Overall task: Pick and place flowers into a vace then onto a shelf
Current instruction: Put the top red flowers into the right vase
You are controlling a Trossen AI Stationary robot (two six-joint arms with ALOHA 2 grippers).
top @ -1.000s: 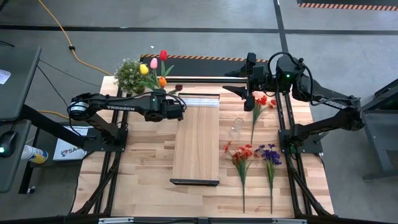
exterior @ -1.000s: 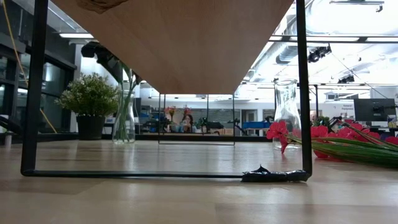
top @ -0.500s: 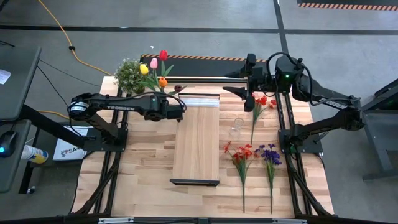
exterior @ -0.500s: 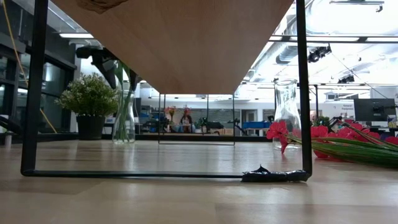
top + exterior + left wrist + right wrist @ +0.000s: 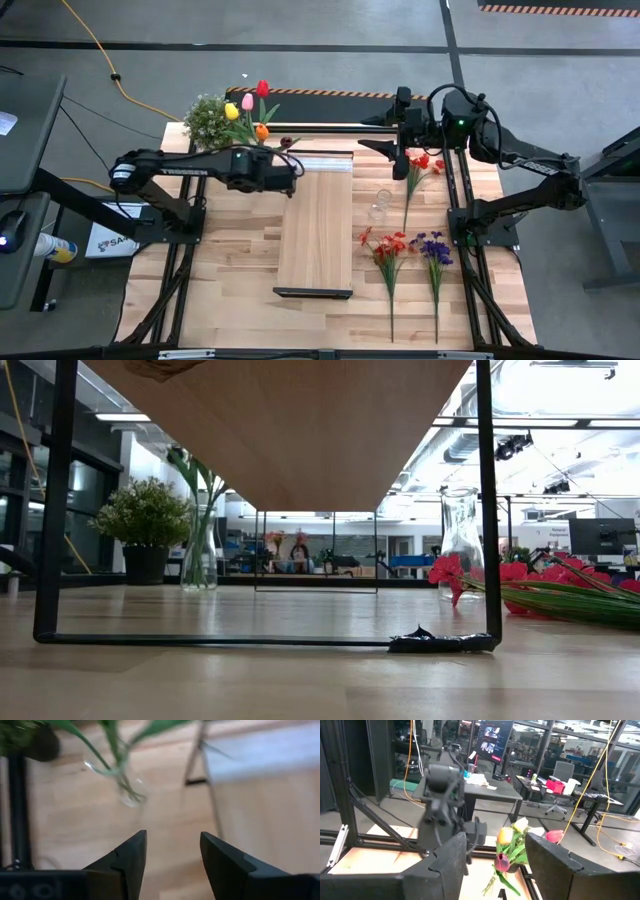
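Note:
A clear glass vase stands on the table at the far left, beside the shelf. It holds green-stemmed tulips, yellow, pink, red and orange. My left gripper hovers open above the table, a little to the near right of that vase, and holds nothing. My right gripper waits open, high over the far right, pointing level at the tulips. More flowers lie on the table on the right: red ones, red sprays and a purple cluster.
A second, empty glass vase stands just right of the shelf, also seen in the low view. A bushy potted plant stands at the far left corner. The shelf rests on thin black legs.
My left gripper has risen from beside the stems in the vase and gone up out of the low view, drifting slightly toward the shelf. The vase and its tulips have stayed where they were.

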